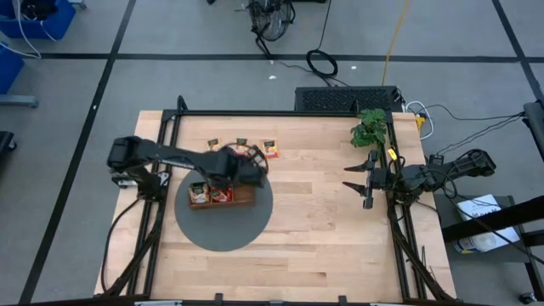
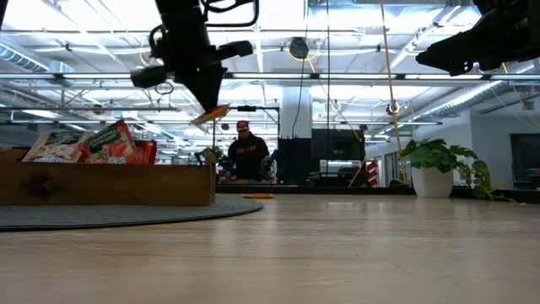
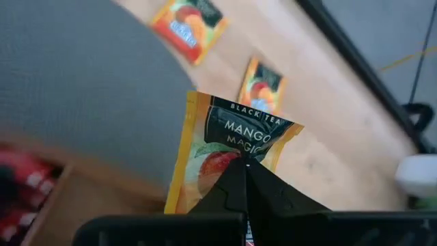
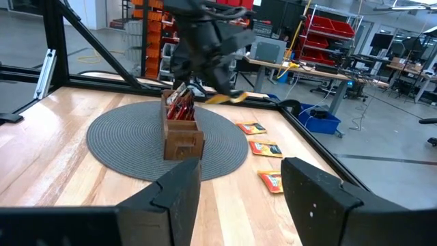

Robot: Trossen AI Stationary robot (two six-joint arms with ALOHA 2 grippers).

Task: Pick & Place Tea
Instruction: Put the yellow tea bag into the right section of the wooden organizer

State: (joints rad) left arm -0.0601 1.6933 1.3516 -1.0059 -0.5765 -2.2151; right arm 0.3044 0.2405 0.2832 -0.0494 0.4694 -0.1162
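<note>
The left tool is clamped on an orange-yellow "Mango Magic" black tea packet, pinching it by one edge so that most of the packet hangs free beyond the fingertips; in the low view the packet rides in the air at upper left of the frame, above and just past the right end of the wooden tray. From above, the left tool sits left of centre over the tray, which stands on a round grey mat on the counter and already holds red and white packets. 3 more orange packets lie loose on the counter just above the mat in that frame. The right tool waits at the right edge of the counter with its fingers apart and nothing between them. The step in hand looks like carrying the packet to a tray compartment. The risk is the thin edge grip: a flat packet held this way could swivel or slip during the move, or catch on the tray wall or on upright packets and land askew or outside; releasing too high could let it flutter onto the mat
</note>
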